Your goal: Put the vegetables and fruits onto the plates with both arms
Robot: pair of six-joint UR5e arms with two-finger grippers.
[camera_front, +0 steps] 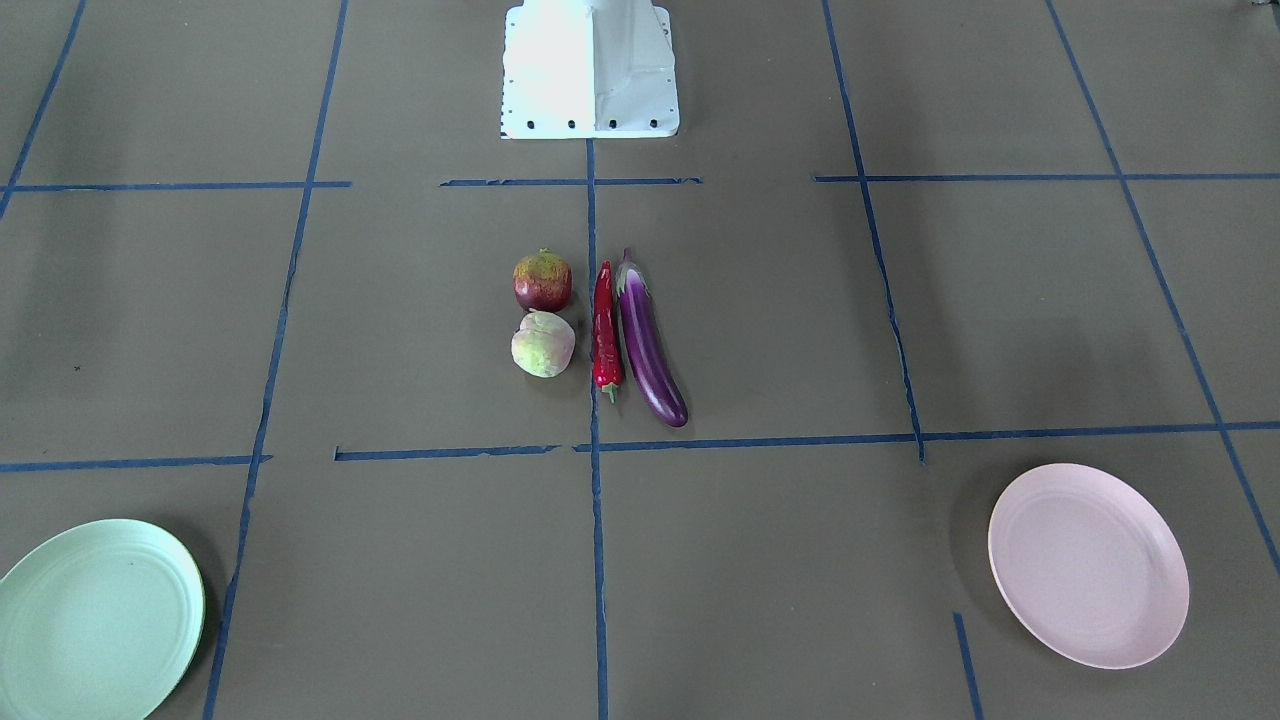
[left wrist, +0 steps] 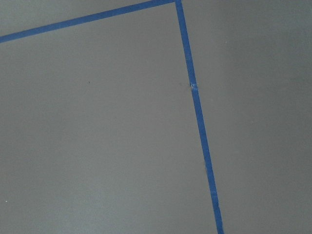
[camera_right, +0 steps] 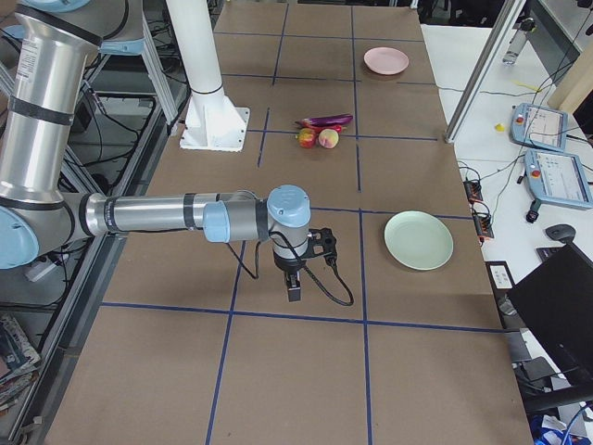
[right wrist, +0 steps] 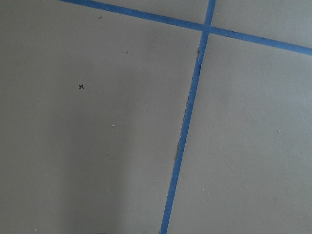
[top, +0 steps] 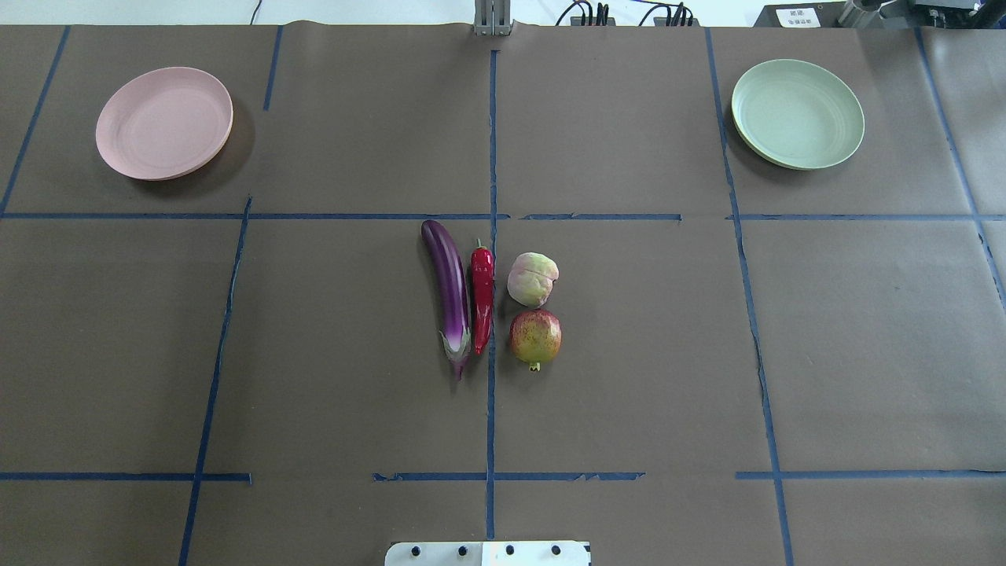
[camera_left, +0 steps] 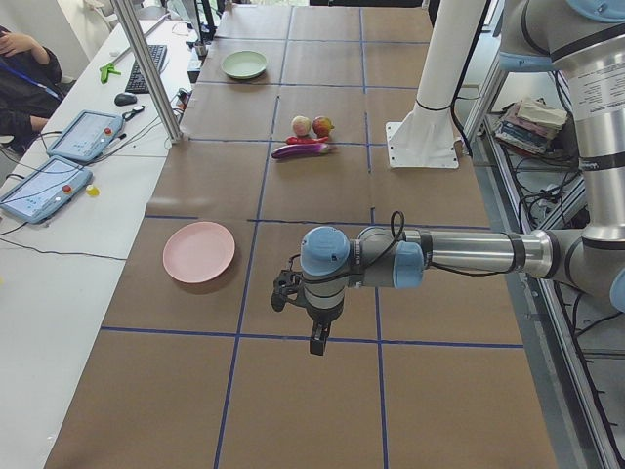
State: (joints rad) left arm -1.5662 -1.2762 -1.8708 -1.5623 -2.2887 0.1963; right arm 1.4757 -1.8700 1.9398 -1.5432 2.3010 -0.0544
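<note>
Pink plate (top: 163, 122) lies far left of the pedestal (top: 487, 553); eggplant (top: 449, 291), chili (top: 482, 295), peach (top: 533, 279), pomegranate (top: 535, 338) bunch straight ahead of it; green plate (top: 797, 112) far right. My left gripper (camera_left: 314, 340) should pinch the eggplant mid-length, right gripper (camera_right: 294, 289) the pomegranate; their opening I cannot tell.

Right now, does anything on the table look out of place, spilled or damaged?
Nothing spilled. The eggplant, chili, peach and pomegranate lie tidily together mid-table; the pink plate and green plate sit flat, bare. Only the blue tape is frayed in spots.
</note>
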